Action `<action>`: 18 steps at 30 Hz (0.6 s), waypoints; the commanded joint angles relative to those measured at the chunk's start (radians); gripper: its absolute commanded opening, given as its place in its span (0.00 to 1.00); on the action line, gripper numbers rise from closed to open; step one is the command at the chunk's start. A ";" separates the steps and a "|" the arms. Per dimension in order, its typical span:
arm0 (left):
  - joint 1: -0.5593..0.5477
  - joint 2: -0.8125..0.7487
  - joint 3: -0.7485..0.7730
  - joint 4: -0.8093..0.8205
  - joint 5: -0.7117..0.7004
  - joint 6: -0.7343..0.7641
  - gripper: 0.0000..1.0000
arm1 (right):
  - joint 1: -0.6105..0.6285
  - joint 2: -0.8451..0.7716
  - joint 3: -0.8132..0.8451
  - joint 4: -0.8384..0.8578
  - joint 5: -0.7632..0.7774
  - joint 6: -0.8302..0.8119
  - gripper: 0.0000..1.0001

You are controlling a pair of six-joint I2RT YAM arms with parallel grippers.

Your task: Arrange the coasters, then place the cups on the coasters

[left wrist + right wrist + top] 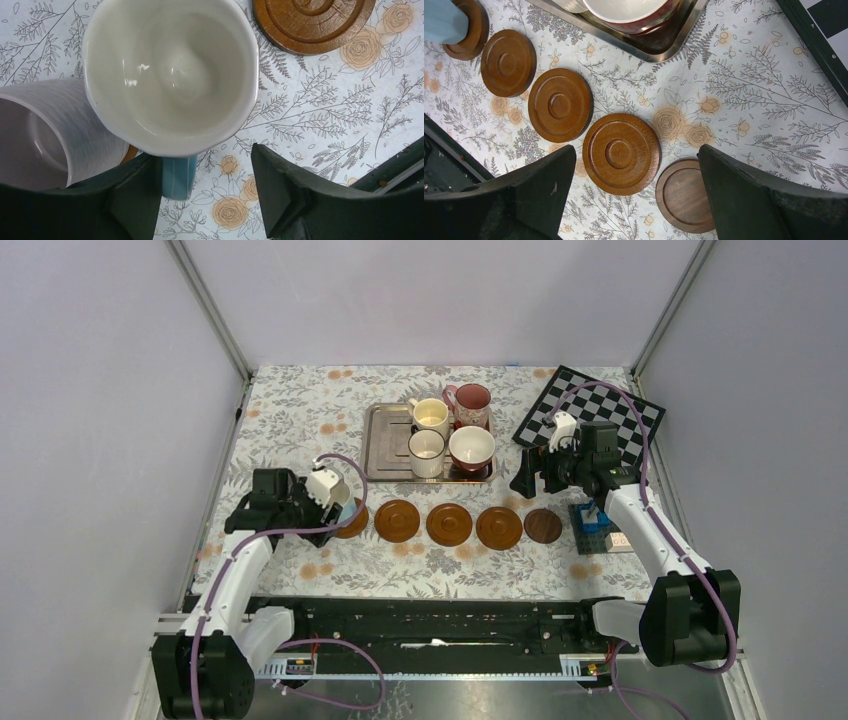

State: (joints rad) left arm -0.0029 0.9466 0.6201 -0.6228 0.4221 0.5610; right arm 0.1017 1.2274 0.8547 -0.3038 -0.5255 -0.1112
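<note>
Several brown coasters lie in a row on the floral cloth (pixel 397 521) (pixel 449 524) (pixel 499 528), the darker, smaller one (pixel 543 526) at the right end. A light blue cup (pixel 170 75) stands on the leftmost coaster visible (pixel 471 30). My left gripper (pixel 205 190) is open around the cup's blue handle (pixel 177 177), which lies against the left finger with a gap to the right one. A pale lilac-grey cup (pixel 45 135) stands just beside it. My right gripper (pixel 636 165) hangs open and empty over the coasters (pixel 621 152) (pixel 684 195). Several cups stand on the tray (pixel 378 445).
The silver tray holds a cream cup (pixel 432 417), a pink cup (pixel 470 402), a white cup (pixel 426 452) and a dark red cup (pixel 471 448). A chequerboard (pixel 590 415) lies at the back right, with blue bricks (pixel 595 520) under the right arm.
</note>
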 commanded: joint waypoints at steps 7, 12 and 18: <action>0.001 -0.035 0.071 -0.071 -0.016 0.034 0.67 | -0.005 -0.011 0.005 0.025 -0.023 0.008 1.00; 0.001 -0.014 0.155 -0.070 -0.064 -0.045 0.71 | -0.005 -0.007 0.009 0.023 -0.025 0.009 1.00; 0.001 0.075 0.395 -0.152 -0.050 -0.097 0.81 | -0.005 -0.009 0.020 0.013 -0.030 0.010 1.00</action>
State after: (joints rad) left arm -0.0029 0.9775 0.8448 -0.7559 0.3656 0.5144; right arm 0.1017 1.2274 0.8547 -0.3023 -0.5262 -0.1070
